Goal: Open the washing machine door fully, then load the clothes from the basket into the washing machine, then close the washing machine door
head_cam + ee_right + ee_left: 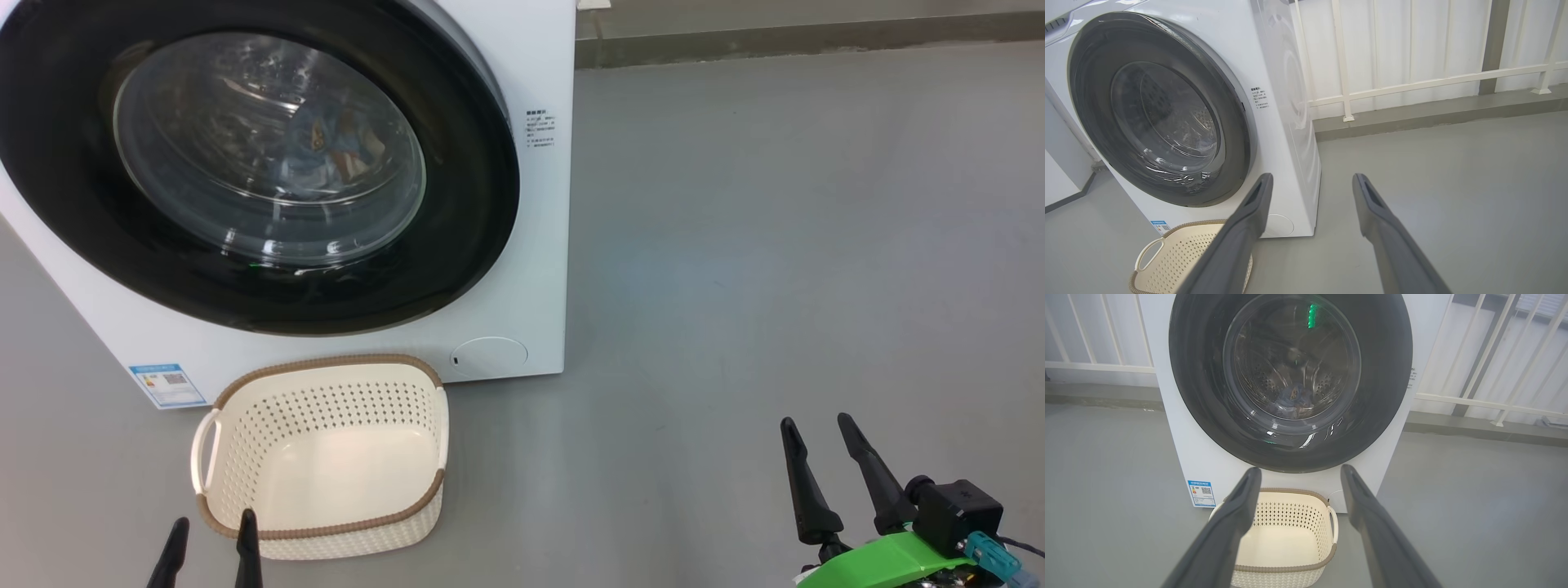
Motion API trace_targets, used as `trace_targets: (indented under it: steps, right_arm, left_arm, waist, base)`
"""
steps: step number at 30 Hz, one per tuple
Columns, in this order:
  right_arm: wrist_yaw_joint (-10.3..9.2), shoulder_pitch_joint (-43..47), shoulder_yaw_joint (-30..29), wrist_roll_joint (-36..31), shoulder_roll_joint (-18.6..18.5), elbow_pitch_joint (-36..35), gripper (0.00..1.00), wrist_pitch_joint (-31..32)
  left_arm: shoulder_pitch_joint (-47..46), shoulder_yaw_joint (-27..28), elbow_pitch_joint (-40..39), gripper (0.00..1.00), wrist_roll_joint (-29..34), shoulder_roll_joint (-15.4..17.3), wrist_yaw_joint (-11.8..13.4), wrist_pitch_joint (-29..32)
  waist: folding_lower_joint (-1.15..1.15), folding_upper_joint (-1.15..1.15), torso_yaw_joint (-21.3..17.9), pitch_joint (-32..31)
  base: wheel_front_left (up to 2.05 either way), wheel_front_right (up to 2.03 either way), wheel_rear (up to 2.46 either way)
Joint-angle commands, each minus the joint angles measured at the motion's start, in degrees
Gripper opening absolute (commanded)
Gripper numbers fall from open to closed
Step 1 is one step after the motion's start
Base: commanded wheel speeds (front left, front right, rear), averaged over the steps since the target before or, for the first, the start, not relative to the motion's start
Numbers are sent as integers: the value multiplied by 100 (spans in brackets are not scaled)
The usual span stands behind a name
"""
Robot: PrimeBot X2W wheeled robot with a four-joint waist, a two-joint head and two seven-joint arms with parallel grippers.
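Note:
The white washing machine (522, 269) stands at the upper left with its round black-rimmed door (73, 188) shut flat against the front. Through the glass bowl I see the light-blue clothes (331, 151) lying in the drum, also as clothes (1294, 402) in the left wrist view. The cream basket (245, 457) sits on the floor just before the machine and holds nothing. My left gripper (214, 535) is open at the basket's near rim. My right gripper (816, 431) is open over bare floor at the lower right, far from the machine.
Grey floor (775, 245) stretches to the right of the machine. A white railing (1412, 83) and a low kerb run along the back. A blue label sticker (167, 385) marks the machine's lower left corner. A round cover (490, 357) sits at its lower right.

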Motion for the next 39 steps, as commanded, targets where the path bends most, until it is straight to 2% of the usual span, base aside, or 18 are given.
trace_targets:
  steps: [1, 11, 12, 20, 24, 29, 39]
  right_arm:
    - [-31, -95, 127, 54, -10, -118, 100, -27]
    - [-31, -39, 152, 71, -10, -86, 100, -27]
    - [0, 11, -1, 5, 4, 39, 0, 0]
    - [3, 90, -13, 163, 45, 377, 0, 53]
    - [1, 78, -26, 414, 43, 366, 0, 122]
    - [0, 55, -42, 725, 41, 365, 0, 205]
    - [-3, 3, -75, 1346, 37, 361, 0, 373]
  left_arm:
    - [-73, 181, -142, 100, 43, 77, -14, -36]
    - [-52, 95, -162, 100, -71, 98, -14, -36]
    - [14, -81, -3, 0, -61, 18, 0, 1]
    - [-13, -112, 336, 0, -231, -102, 4, 43]
    - [-61, -108, 362, 0, -493, -88, 4, 102]
    - [-131, -105, 409, 0, -817, -72, 4, 174]
    - [-276, -95, 507, 0, -1460, -43, 0, 321]
  waist:
    - [0, 0, 6, -8]
    - [0, 0, 49, -40]
    - [0, 0, 49, -41]
    - [1, 0, 50, -38]
    - [13, 0, 50, -43]
    - [1, 0, 50, -24]
    - [1, 0, 50, -5]
  base:
    - [0, 0, 0]
    - [0, 0, 0]
    - [0, 0, 0]
    - [0, 0, 0]
    - [0, 0, 0]
    - [0, 0, 0]
    - [0, 0, 0]
